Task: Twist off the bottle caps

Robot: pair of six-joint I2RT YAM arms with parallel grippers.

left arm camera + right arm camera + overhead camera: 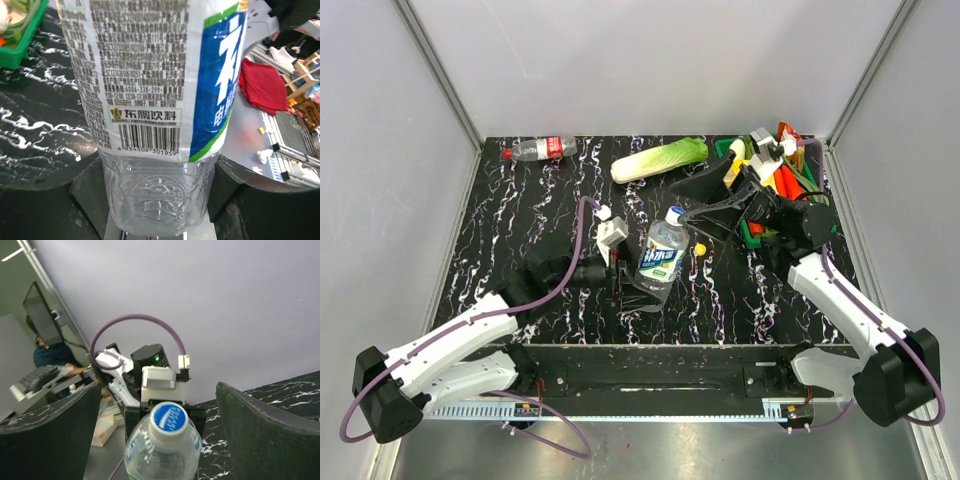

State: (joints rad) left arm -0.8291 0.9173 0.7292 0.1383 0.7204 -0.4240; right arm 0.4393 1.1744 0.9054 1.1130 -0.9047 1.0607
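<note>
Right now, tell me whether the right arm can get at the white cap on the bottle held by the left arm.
Likely yes. The right arm's fingers stand open on either side of the white cap, with nothing between them; the left fingers clamp the bottle low down.

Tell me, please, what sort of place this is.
Probably a robot test booth in a lab: robot arms bolted to a marbled table, plain grey walls around it, and practice items such as a water bottle and a cabbage.
</note>
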